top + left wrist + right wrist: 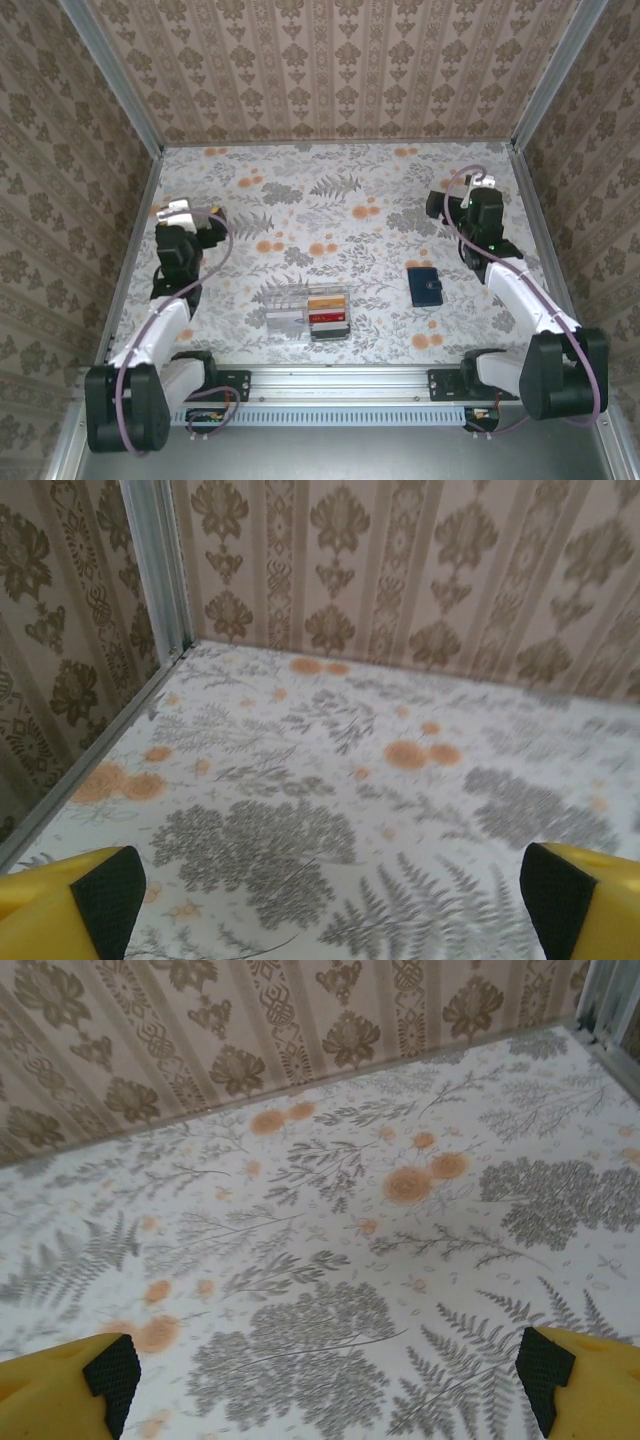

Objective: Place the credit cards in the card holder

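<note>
the floral-covered table is seen from above, walled on three sides by patterned panels. the clear plastic box is taken as the landmark, lying near the table's near edge. the left arm is raised to the left of the box and the right arm to its right, both well apart from it. the card holder, navy and closed, is laid flat to the right of the box, near it but not touching. the credit cards are seen within the right part of the box's outline: orange-tan, red, then dark grey nearest. the left gripper is held with its fingers spread wide over bare table, nothing between them. the right gripper is likewise spread wide and holds nothing.
</note>
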Controlling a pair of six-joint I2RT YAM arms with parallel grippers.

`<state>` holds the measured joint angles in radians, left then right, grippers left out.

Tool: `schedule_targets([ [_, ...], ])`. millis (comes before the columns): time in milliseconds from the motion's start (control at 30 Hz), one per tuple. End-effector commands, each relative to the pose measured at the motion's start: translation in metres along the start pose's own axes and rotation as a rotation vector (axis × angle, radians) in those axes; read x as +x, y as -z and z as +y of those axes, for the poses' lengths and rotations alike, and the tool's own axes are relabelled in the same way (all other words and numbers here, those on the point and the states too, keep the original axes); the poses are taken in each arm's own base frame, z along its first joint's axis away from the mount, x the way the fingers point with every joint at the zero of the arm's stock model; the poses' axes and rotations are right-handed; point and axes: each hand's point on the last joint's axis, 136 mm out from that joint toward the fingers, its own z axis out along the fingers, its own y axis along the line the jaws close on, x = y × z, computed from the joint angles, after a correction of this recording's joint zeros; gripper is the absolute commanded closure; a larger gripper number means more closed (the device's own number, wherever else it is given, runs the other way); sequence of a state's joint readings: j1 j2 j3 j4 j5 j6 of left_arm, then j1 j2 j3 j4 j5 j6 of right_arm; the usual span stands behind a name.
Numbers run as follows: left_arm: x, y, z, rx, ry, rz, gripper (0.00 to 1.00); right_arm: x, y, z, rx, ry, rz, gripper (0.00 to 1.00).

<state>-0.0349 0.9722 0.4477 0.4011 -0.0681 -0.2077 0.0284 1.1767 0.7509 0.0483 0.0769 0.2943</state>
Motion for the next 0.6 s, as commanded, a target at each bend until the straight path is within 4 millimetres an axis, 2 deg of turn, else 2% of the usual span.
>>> schedule_targets([
  [0,0.016,0.013,-0.015,0.073,0.221,0.157,0.0,0.081,0.017,-0.005,0.006,-0.128,0.361,0.04],
  [67,0.014,0.017,-0.038,0.194,0.293,0.203,0.0,0.094,0.021,-0.006,0.018,-0.168,0.415,0.08],
  [133,0.009,0.021,-0.068,0.348,0.35,0.26,0.0,0.111,0.026,-0.016,0.082,-0.214,0.471,0.14],
  [200,0.008,0.023,-0.101,0.48,0.368,0.331,0.0,0.126,0.028,-0.016,0.079,-0.23,0.531,0.21],
  [233,0.007,0.025,-0.12,0.544,0.349,0.364,0.02,0.135,0.029,-0.016,0.088,-0.244,0.568,0.27],
  [400,0.015,0.043,-0.215,0.731,0.167,0.515,0.08,0.164,0.037,-0.025,0.156,-0.288,0.682,0.36],
  [533,0.04,0.061,-0.286,0.848,0.047,0.669,0.12,0.176,0.046,-0.028,0.173,-0.321,0.689,0.38],
  [567,0.047,0.064,-0.299,0.864,0.028,0.702,0.13,0.184,0.053,-0.031,0.194,-0.333,0.713,0.39],
])
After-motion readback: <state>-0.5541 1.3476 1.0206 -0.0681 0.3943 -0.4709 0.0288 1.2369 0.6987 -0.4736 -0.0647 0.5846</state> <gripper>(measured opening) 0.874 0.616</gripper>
